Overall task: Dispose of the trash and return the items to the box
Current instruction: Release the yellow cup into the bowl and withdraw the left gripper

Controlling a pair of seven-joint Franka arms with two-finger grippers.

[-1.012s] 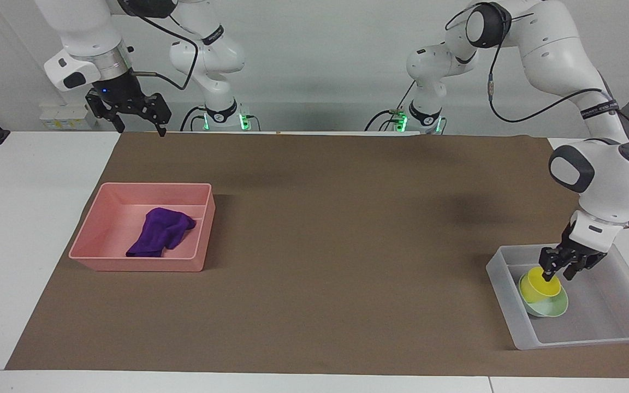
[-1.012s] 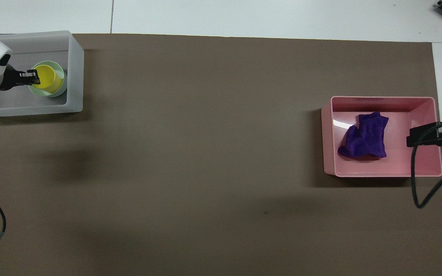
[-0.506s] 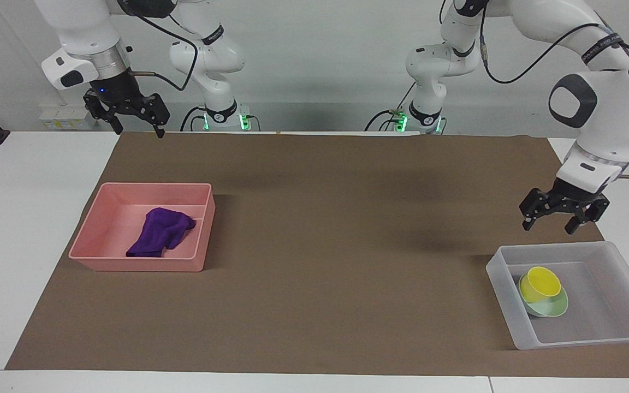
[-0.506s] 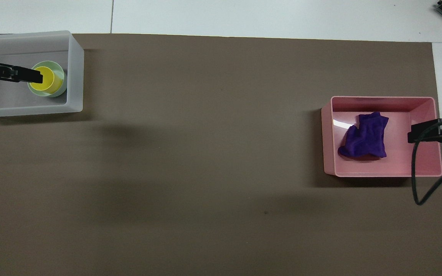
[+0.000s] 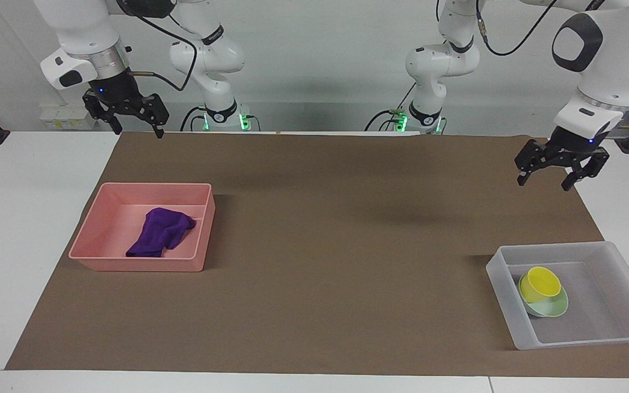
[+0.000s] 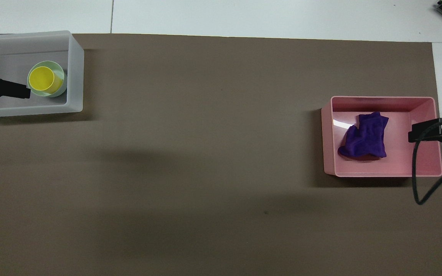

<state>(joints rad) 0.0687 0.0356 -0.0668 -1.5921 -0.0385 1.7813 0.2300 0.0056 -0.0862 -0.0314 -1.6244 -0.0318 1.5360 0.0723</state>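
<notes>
Left claw point(image 5: 559, 170) is hanging released and empty, with the cup point(image 5: 540, 284) nested in the bowl point(image 5: 552, 309) in the box point(image 5: 615, 252), toward its 3 o'clock; the right claw point(image 5: 130, 116) is waiting released.

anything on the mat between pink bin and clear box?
Nothing: only bare brown mat between the pink bin and the clear box, plain in the overhead view.

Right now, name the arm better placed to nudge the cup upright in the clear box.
Left. The left gripper hangs open at the clear box's end; the right gripper waits by the pink bin.
</notes>
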